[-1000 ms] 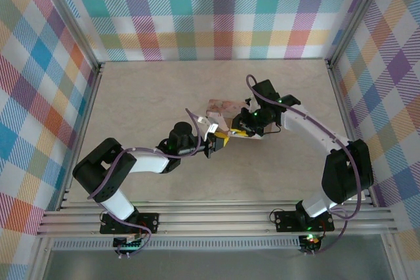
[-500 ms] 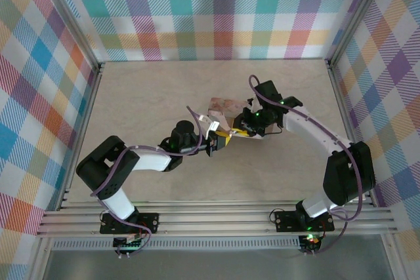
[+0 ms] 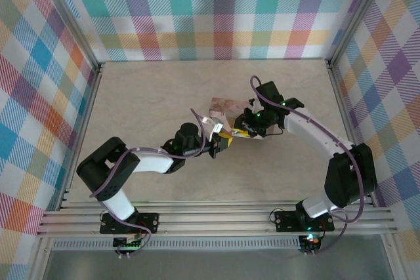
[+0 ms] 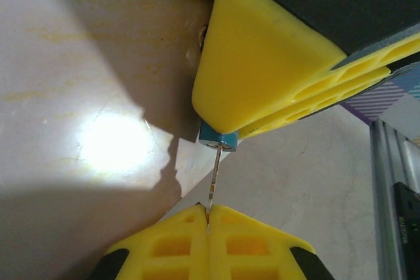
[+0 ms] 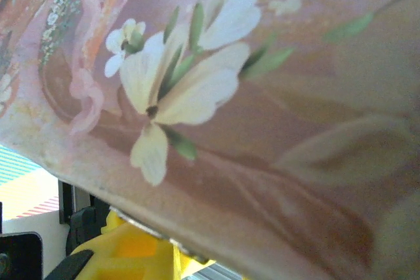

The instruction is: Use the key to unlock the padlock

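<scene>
Left wrist: padlock (image 4: 218, 141) just beyond left hand (image 4: 208, 210), key (image 4: 213, 176) between.

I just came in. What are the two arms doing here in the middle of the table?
The left gripper is shut on a thin key, its tip at the blue end of the padlock. A yellow finger of the right gripper covers the rest of the padlock, beside the pink box. Whether the lock is open cannot be seen.
</scene>
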Robot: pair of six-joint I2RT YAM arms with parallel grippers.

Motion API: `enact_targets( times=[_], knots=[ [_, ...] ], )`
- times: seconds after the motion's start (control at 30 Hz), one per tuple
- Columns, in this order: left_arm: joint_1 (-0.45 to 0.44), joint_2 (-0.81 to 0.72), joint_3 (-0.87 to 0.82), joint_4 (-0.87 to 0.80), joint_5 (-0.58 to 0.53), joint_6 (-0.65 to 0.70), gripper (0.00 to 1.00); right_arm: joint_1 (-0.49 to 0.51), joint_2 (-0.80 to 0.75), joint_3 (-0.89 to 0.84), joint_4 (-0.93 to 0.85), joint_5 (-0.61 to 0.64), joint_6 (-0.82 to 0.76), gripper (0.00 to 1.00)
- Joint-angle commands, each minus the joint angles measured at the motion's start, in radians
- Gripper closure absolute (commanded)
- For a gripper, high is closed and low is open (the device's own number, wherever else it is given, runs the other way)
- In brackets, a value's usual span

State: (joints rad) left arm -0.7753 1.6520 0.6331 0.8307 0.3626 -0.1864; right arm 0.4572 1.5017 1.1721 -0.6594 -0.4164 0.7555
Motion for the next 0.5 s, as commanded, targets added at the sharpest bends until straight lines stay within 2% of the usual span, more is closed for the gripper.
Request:
enact_targets(
  times=[0.0,0.23,0.47],
  knots=[
    [-0.021,-0.046,0.024,0.05,-0.05,0.032,1.0,0.009,-0.023,0.001,0.027,-0.067,0.002,1.0],
    [-0.005,-0.074,0.036,0.043,0.054,-0.023,1.0,0.009,-0.028,-0.012,0.003,-0.044,-0.027,1.0],
    [0.045,-0.047,0.049,0.119,0.164,-0.12,1.0,0.009,-0.024,-0.001,-0.013,-0.069,-0.057,1.0]
  ],
)
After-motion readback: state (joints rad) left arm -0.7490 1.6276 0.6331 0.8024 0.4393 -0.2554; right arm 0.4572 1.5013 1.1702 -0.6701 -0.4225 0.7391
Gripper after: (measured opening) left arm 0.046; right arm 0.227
